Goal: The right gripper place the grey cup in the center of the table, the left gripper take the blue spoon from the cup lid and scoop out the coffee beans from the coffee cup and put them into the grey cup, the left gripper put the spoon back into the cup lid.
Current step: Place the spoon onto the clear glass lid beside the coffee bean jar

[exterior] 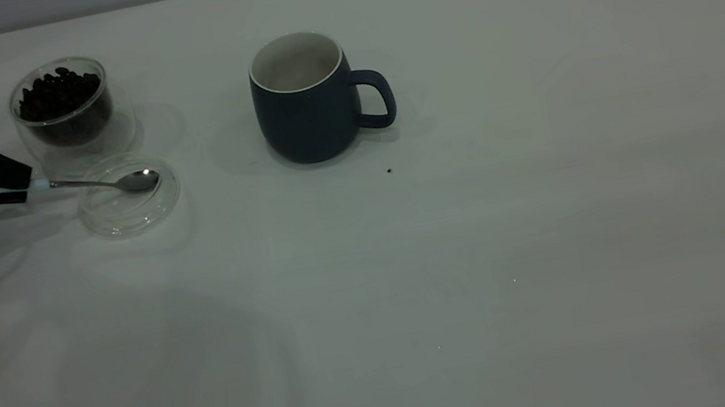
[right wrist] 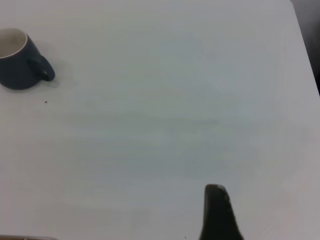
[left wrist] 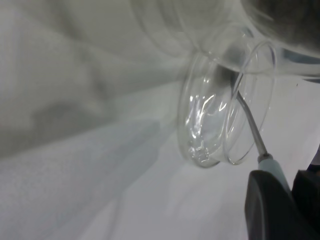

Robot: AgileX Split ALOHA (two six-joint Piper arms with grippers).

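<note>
Surface: large plain white table (exterior: pixel 490 248), smooth, with a rounded corner at the far right and faint shadows across its near left part. A strip of pale wall runs behind the far edge. One tiny dark speck (exterior: pixel 389 170) lies on the tabletop just in front of the mug's handle side.

Item 1: rounded dark blue-grey matte mug with loop handle and white interior, the grey cup (exterior: pixel 308 99), upright near the table's middle, handle toward the right arm's side.

Item 2: small clear double-walled glass coffee cup (exterior: pixel 66 112), upright at the far left, holding a heap of dark roasted coffee beans (exterior: pixel 58 95).

Item 3: round flat transparent cup lid (exterior: pixel 128 195), just in front of the glass cup.

Item 4: small blue spoon (exterior: pixel 98 183) with metal bowl and pale blue handle; its bowl rests in the lid, its neck crossing the lid's rim.

Left gripper (exterior: pixel 20 185): black tapered fingers, low at the left edge, pointing toward the lid, clenched on the spoon's pale handle.

Right gripper (right wrist: pixel 218 212): only one dark fingertip shows in its wrist view, well apart from the mug; its opening cannot be told.
</note>
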